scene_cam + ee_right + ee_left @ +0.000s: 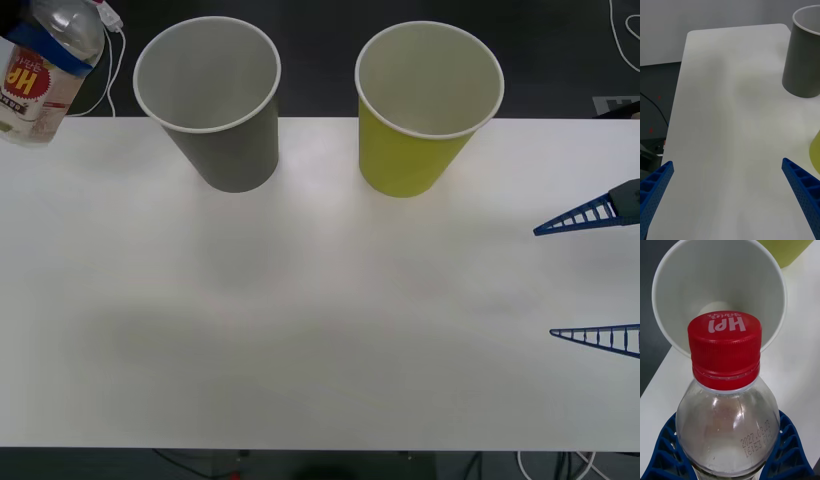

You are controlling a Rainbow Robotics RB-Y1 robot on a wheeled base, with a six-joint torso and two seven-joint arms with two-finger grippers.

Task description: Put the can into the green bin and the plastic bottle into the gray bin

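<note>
Front view: the left gripper (45,50) holds the plastic bottle (40,85) at the table's (300,330) far left corner, beside the gray bin (215,110); the green bin (420,115) stands right. The table's near half lies bare.

Right wrist view: the right gripper (728,195) hangs wide open, holding nothing.

Left wrist view: blue fingers (662,450) clasp the bottle; its cap (725,348) hides part of the gray bin's mouth.

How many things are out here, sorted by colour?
Gray: 1, the gray bin
Yellow-green: 1, the green bin
Clear with red cap: 1, the plastic bottle, held in the left gripper
Total: 3
</note>
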